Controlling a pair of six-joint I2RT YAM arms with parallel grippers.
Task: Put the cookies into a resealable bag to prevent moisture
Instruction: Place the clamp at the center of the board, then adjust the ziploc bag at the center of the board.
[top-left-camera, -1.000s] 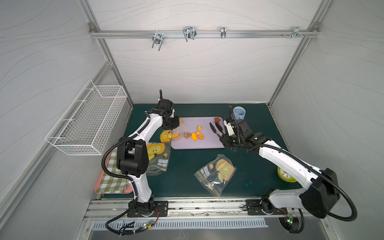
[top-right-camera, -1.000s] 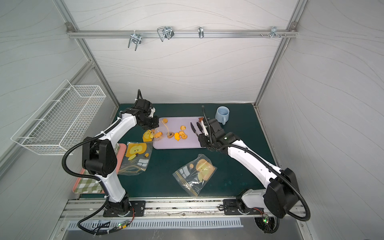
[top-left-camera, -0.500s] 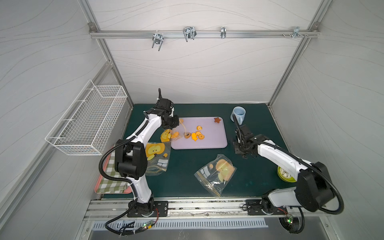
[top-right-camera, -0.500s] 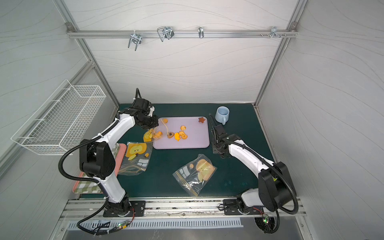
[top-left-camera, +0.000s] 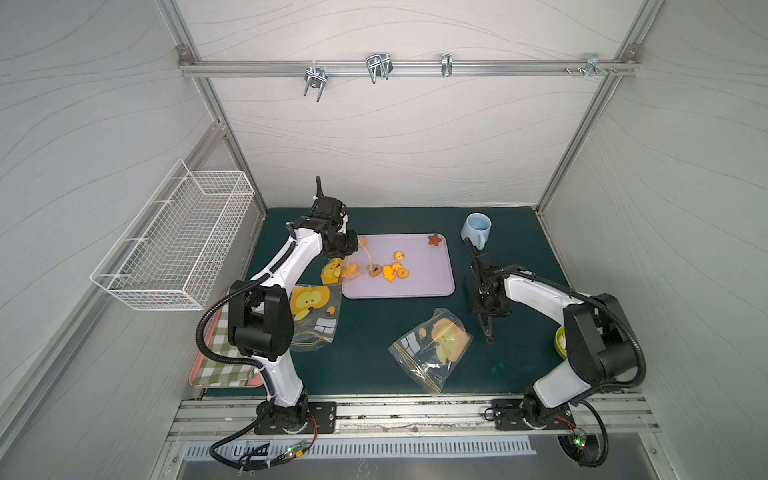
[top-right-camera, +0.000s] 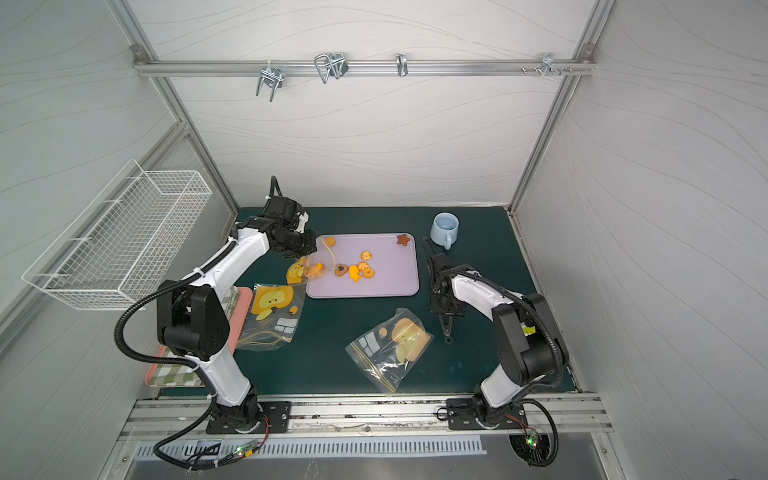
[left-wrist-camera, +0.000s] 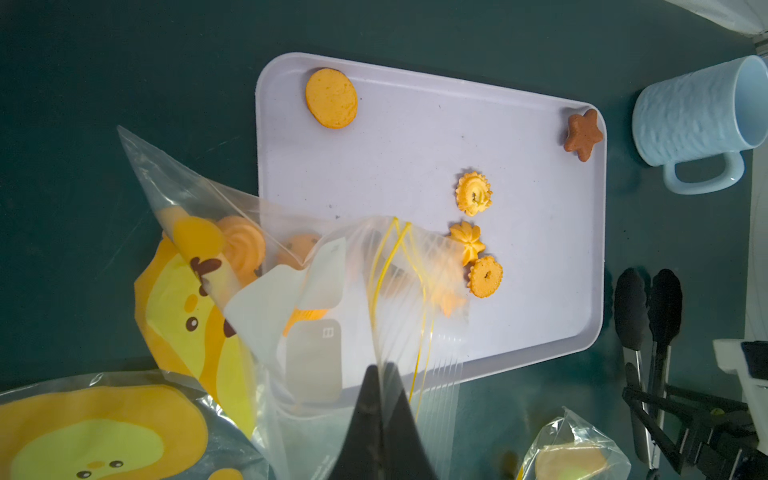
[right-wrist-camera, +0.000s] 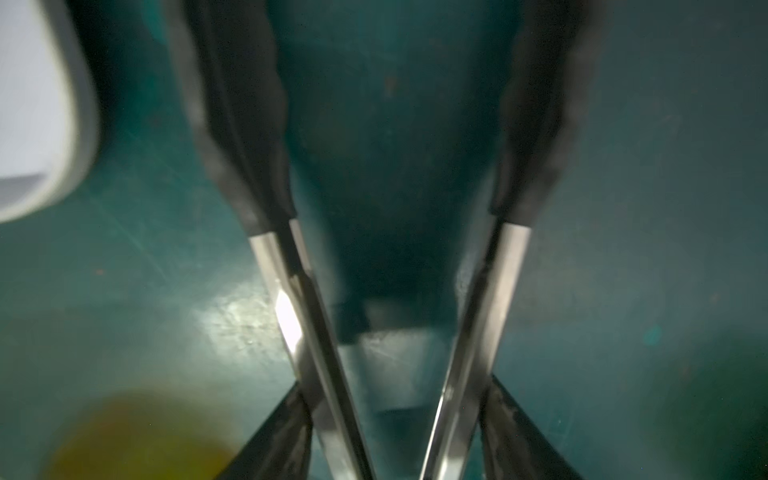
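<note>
Loose cookies (left-wrist-camera: 473, 193): orange rounds, rosettes, one brown star (left-wrist-camera: 583, 134), flat, scattered on tray (left-wrist-camera: 415, 137). Bag (left-wrist-camera: 291, 270): clear, printed, yellow zip, lifted over tray edge; several orange cookies inside.

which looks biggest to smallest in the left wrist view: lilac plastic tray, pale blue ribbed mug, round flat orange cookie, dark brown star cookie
1. lilac plastic tray
2. pale blue ribbed mug, slightly cut off at the edge
3. round flat orange cookie
4. dark brown star cookie
</note>
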